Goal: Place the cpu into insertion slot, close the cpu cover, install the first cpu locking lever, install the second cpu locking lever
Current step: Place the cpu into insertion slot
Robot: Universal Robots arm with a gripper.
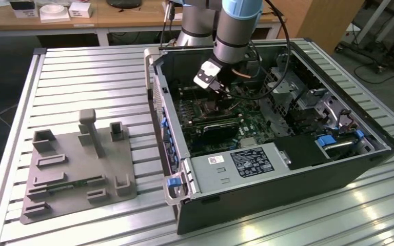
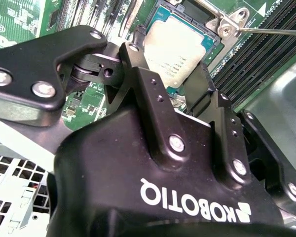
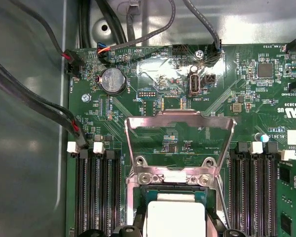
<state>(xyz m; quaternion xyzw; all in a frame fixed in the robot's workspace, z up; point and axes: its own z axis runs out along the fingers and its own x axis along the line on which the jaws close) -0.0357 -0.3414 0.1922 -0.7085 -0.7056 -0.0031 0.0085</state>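
Inside the open black computer case, over the green circuit board, the hinged silver cpu cover stands raised beyond my gripper; I pinch the silvery square cpu at the silver-rimmed insertion slot; best kept level, corners matched, released unforced.

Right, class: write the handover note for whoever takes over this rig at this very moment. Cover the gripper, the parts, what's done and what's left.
Gripper: down inside the computer case, right at the chip; whether it grips is unclear.
Chip: lying flat at the socket; cannot tell if it is fully seated.
Cover: open, standing up from its hinge.
Lever: thin rod beside the socket, not latched.
Done: chip is at the socket.
Left: cover not closed, levers not latched.
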